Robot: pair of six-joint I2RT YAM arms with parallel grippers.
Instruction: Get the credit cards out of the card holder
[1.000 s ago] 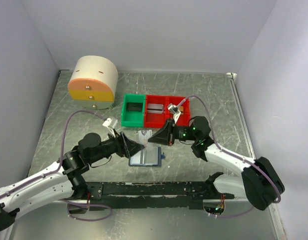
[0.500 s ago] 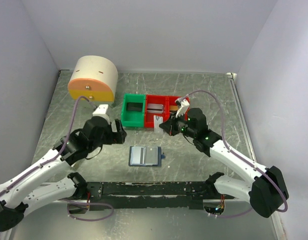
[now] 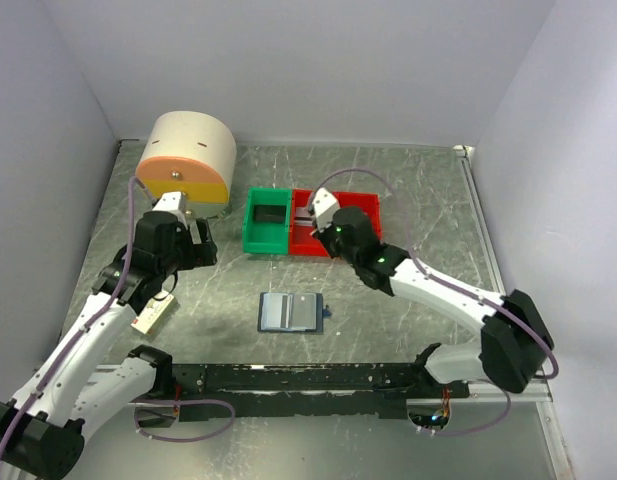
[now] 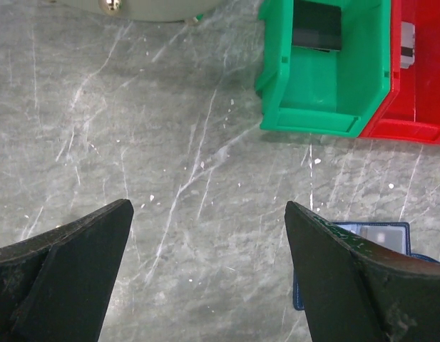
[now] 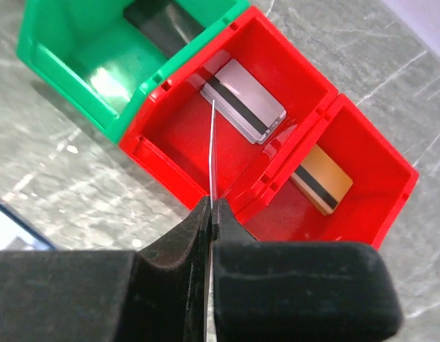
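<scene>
The card holder [image 3: 291,312] lies open on the table, navy with a pale lining; its corner shows in the left wrist view [image 4: 391,239]. My right gripper [image 5: 212,208] is shut on a thin credit card [image 5: 212,142] seen edge-on, held over the left red bin [image 5: 173,135]. From above, the right gripper [image 3: 316,232] hovers at the red bins. A pale grey card [image 5: 244,101] lies in that bin and a gold-tan card [image 5: 321,179] in the right red bin. My left gripper [image 4: 209,210] is open and empty, above bare table left of the green bin; it also shows in the top view [image 3: 198,248].
A green bin [image 3: 268,222] with a dark item stands left of the red bins [image 3: 360,198]. A round cream drawer unit [image 3: 188,160] stands at the back left. A cream box [image 3: 154,313] lies beside the left arm. Grey walls enclose the table.
My right gripper has moved from the card holder back to above the red bins with a card in it. My left arm has pulled back to the left, away from the holder.
</scene>
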